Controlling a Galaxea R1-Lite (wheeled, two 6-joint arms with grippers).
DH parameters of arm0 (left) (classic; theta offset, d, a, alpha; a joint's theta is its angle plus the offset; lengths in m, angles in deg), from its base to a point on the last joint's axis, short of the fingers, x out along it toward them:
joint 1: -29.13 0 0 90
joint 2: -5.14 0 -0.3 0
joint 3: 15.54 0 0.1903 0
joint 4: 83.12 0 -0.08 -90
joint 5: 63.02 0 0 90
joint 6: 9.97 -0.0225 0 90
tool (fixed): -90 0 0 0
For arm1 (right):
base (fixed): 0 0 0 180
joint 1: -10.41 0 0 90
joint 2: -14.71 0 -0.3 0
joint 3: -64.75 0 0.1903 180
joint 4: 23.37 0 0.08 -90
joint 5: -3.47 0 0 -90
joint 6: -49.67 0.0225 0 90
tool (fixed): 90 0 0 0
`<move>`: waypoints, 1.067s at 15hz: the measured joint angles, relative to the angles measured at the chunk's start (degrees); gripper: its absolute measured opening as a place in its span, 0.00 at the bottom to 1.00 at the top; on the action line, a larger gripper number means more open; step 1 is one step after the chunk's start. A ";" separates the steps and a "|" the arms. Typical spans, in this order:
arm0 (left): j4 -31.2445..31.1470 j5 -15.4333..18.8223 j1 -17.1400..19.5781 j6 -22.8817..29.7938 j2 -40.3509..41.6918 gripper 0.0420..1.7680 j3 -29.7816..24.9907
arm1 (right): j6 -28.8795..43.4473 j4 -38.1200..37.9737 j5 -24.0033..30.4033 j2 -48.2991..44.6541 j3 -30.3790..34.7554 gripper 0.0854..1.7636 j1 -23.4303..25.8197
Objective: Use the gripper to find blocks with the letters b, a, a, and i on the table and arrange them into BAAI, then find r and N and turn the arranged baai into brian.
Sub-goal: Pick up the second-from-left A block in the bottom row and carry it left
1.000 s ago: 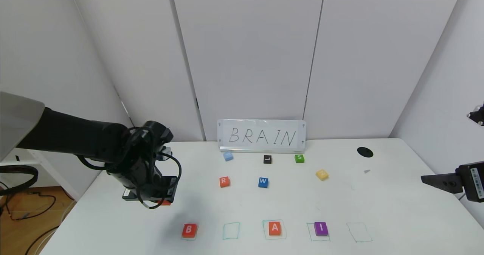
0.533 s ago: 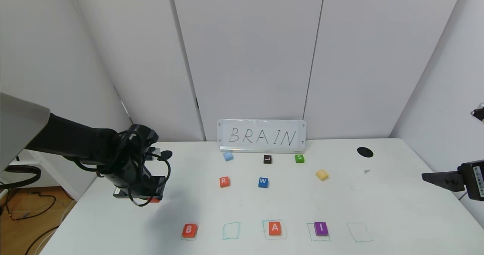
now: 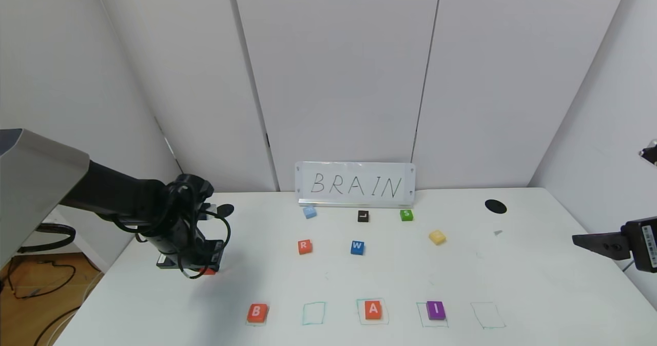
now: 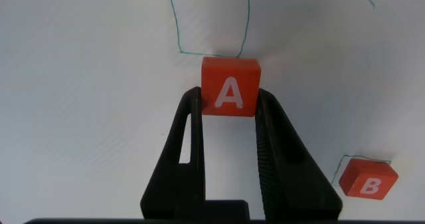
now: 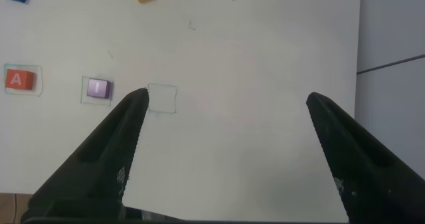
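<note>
My left gripper [image 3: 204, 267] is low over the left side of the table [image 3: 513, 279], shut on an orange A block [image 4: 230, 88]; only an orange sliver of that block [image 3: 209, 271] shows under the fingers in the head view. In the front row stand the orange B [image 3: 257, 312], an empty green square [image 3: 313, 313], the second orange A [image 3: 373, 309], the purple I [image 3: 436, 310] and another empty square [image 3: 487, 315]. The orange R [image 3: 305, 246] and yellow N [image 3: 437, 237] lie mid-table. My right gripper [image 3: 580, 243] is open and empty at the right edge.
A blue W [image 3: 358, 247] lies mid-table; a light blue block [image 3: 309, 212], black L [image 3: 363, 216] and green S [image 3: 406, 214] lie near a BRAIN sign [image 3: 355, 184] at the back. Black holes sit at back left [image 3: 225, 210] and back right [image 3: 495, 206].
My left gripper has moved left and slightly back, lowering the orange A block toward the table. The right arm has barely moved.
</note>
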 joint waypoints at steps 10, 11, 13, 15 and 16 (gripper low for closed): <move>0.00 0.20 1.82 -2.71 -4.32 0.27 3.29 | 0.07 0.00 0.06 -0.09 -0.17 0.97 0.38; 0.07 0.20 1.84 -2.71 -4.55 0.27 3.45 | 0.07 0.00 0.06 -0.16 -0.17 0.97 0.38; 0.77 0.71 1.82 -2.71 -4.88 0.27 3.83 | 0.07 0.01 0.06 -0.29 -0.17 0.97 0.38; 0.76 0.83 1.82 -2.77 -5.03 0.27 4.06 | 0.09 0.04 0.06 -0.29 -0.17 0.97 0.44; 0.76 0.88 1.82 -2.76 -5.06 0.27 4.14 | 0.09 0.04 0.06 -0.29 -0.17 0.97 0.52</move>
